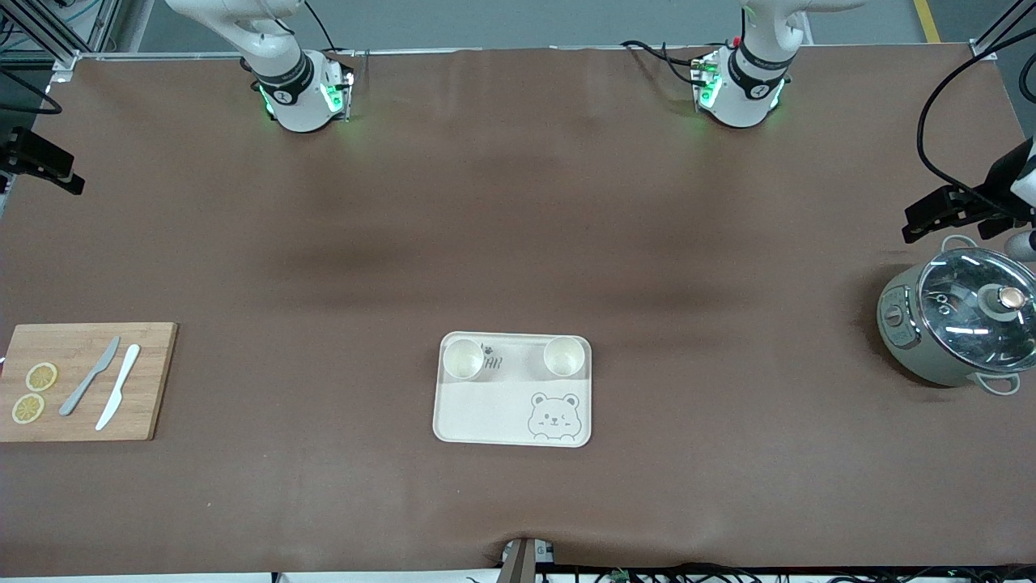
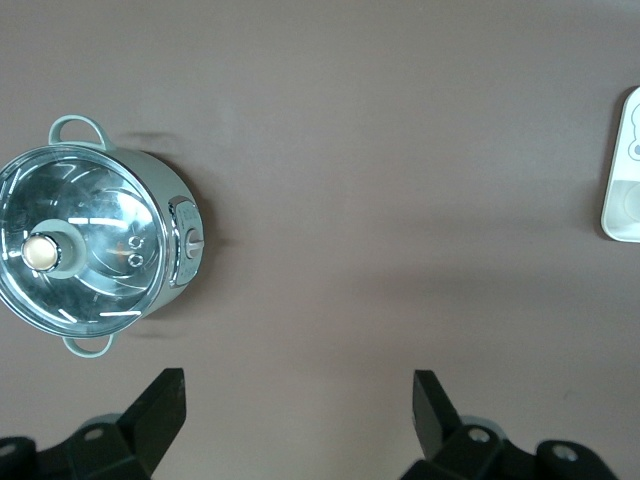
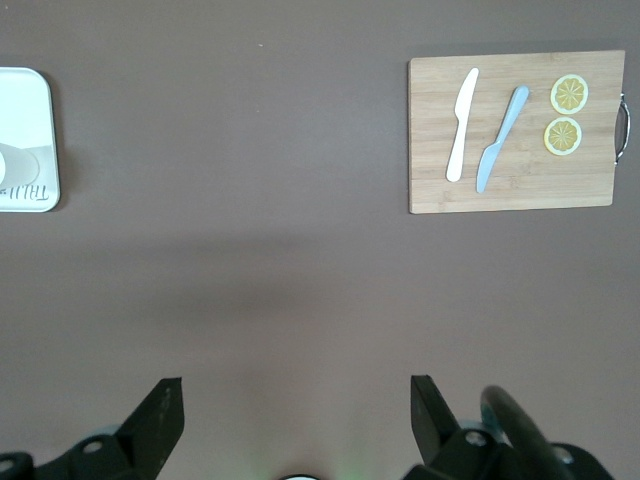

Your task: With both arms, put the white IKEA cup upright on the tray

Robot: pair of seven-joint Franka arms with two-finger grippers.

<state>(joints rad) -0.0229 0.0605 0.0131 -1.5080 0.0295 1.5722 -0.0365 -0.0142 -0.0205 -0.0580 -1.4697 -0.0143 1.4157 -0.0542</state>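
A cream rectangular tray point(image 1: 513, 405) with a raised rim and a cartoon bear face sits on the brown table point(image 1: 518, 235), midway between the two ends and toward the edge nearest the front camera. Two white cups stand upright on it, both along the tray's edge farther from the front camera: one cup point(image 1: 464, 359) in the corner toward the right arm's end, the other cup point(image 1: 564, 356) in the corner toward the left arm's end. Grey lettering shows between them.

The left gripper point(image 2: 297, 415) hangs high over bare table at the left arm's end, its jaws spread wide and holding nothing, near a grey-green pot with a glass lid point(image 1: 959, 321).

The right gripper point(image 3: 296, 418) hangs high over bare table toward the right arm's end, jaws also spread wide and empty. At that end lies a wooden cutting board point(image 1: 150, 380) carrying a grey knife point(image 1: 90, 376), a white knife point(image 1: 118, 386) and two lemon slices point(image 1: 35, 392)
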